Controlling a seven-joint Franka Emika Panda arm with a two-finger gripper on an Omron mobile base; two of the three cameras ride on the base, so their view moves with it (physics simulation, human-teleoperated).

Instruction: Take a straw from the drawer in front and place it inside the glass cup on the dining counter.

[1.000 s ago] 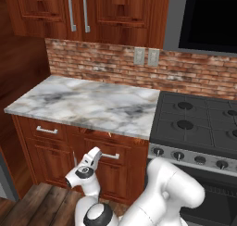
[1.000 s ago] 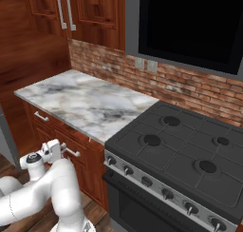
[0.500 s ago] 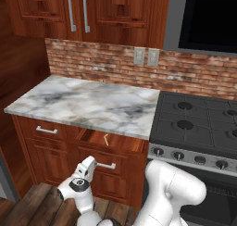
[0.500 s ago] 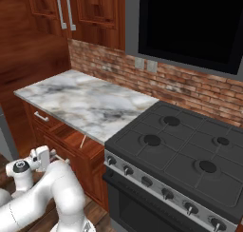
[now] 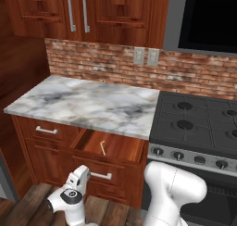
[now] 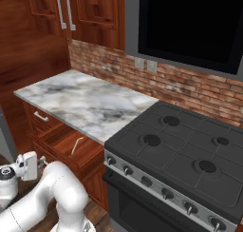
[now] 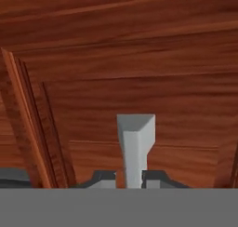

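Note:
The wide reddish-brown drawer (image 5: 121,150) under the worktop stands pulled partly out. A thin pale yellow straw (image 5: 102,147) lies on its floor, also seen from the other side as the straw (image 6: 76,145) in the drawer (image 6: 60,138). My gripper (image 5: 86,173) is low in front of the drawer, shut on its silver bar handle (image 5: 102,176). In the hand view the handle (image 7: 135,142) runs between my gripper's (image 7: 128,177) two dark fingertips, against the wooden drawer front. The glass cup and the dining counter are out of view.
A marble worktop (image 5: 92,104) against a brick backsplash overhangs the drawer. A narrower drawer (image 5: 46,130) with the same handle sits to the left, shut. A black stove (image 5: 199,128) stands to the right. Upper cabinets (image 5: 88,12) hang above.
The drawer has slid out from nearly shut to partly open, uncovering the straw. My gripper has drawn back and down toward the base with the handle in it.

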